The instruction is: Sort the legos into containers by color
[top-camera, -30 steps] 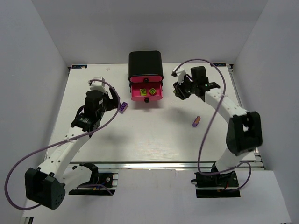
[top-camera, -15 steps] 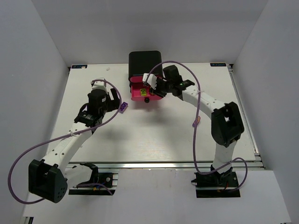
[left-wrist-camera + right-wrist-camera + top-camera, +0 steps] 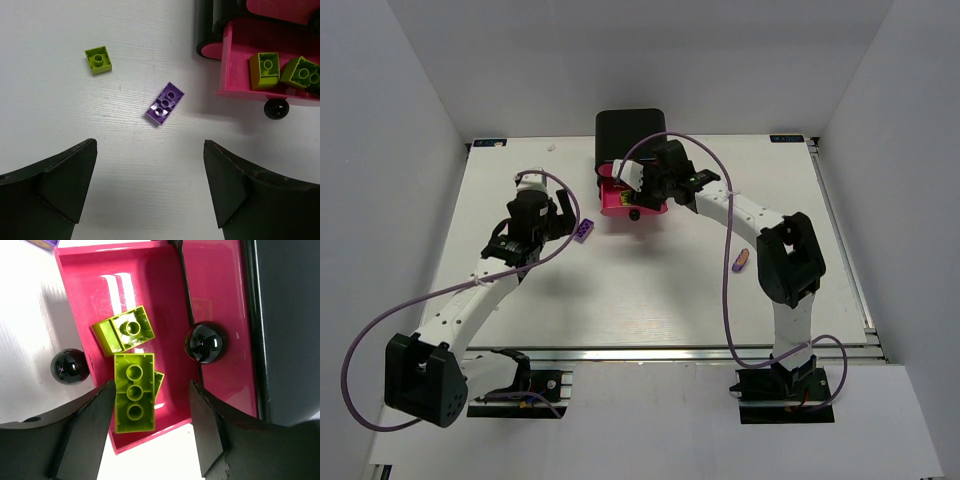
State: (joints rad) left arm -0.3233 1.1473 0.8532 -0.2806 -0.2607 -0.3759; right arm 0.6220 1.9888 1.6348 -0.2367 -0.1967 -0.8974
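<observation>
A black cabinet (image 3: 632,135) holds the containers; its lowest pink drawer (image 3: 613,201) is pulled out. My right gripper (image 3: 655,186) hovers over that drawer (image 3: 100,285) with its jaws open (image 3: 150,387). A long lime lego (image 3: 134,392) sits between them, against the left finger and apart from the right one. Two more lime legos (image 3: 125,331) (image 3: 159,382) lie in the drawer. My left gripper (image 3: 556,214) is open and empty (image 3: 150,187) above the table. Ahead of it lie a purple lego (image 3: 165,103) and a small lime lego (image 3: 98,59).
Another purple-pink lego (image 3: 741,260) lies on the table right of centre, beside the right arm's elbow. The open drawer's black knob (image 3: 276,108) sticks out towards the front of the table. The closed drawer above has its own knob (image 3: 205,342). White walls close in the table.
The right arm swung left from beside the cabinet to over the open drawer, and its jaws opened off the long lime lego. The left gripper shifted slightly and opened a little wider.
</observation>
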